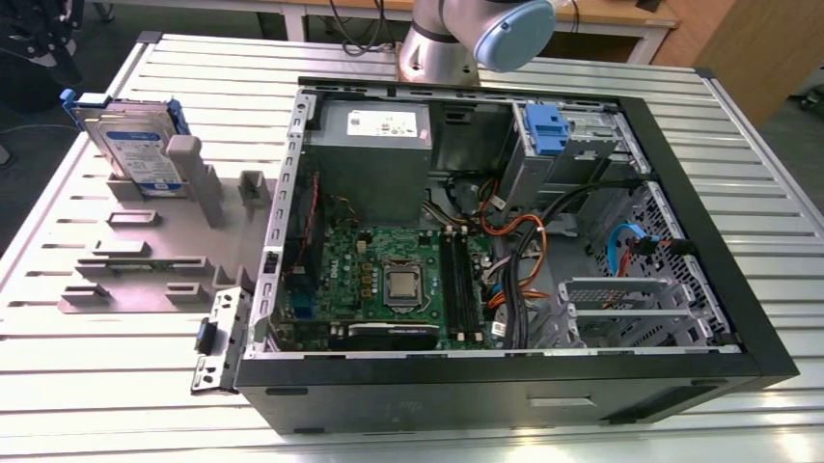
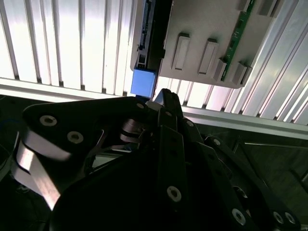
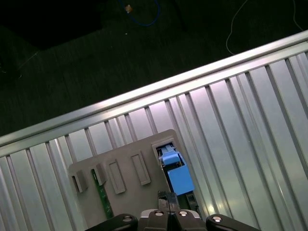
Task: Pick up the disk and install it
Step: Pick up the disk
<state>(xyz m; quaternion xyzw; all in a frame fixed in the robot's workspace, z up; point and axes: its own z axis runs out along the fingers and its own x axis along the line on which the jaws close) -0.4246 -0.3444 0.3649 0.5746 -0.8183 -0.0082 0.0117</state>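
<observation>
- Currently in hand: the approach for the pick-up. Nothing is gripped, and installing is not yet begun.
- Disk [image 1: 129,145]: stands on edge in the grey holder [image 1: 168,246] on the slatted table [image 1: 116,395], at the exterior view's left, beside the open computer case [image 1: 721,371].
- Gripper [image 2: 162,98]: in the second wrist view, poised near the disk's blue carrier end; whether they touch cannot be told.
- Fingers [image 2: 169,107]: appear pressed together, holding nothing.
- Judged requirement: part them enough to straddle the carrier's thin edge.

Ribbed metal table [image 1: 734,145], two loads.
I see an open computer case [image 1: 515,391] on the exterior view's right and a grey holder plate [image 1: 161,280] just beside it, both flat on the slats.
</observation>
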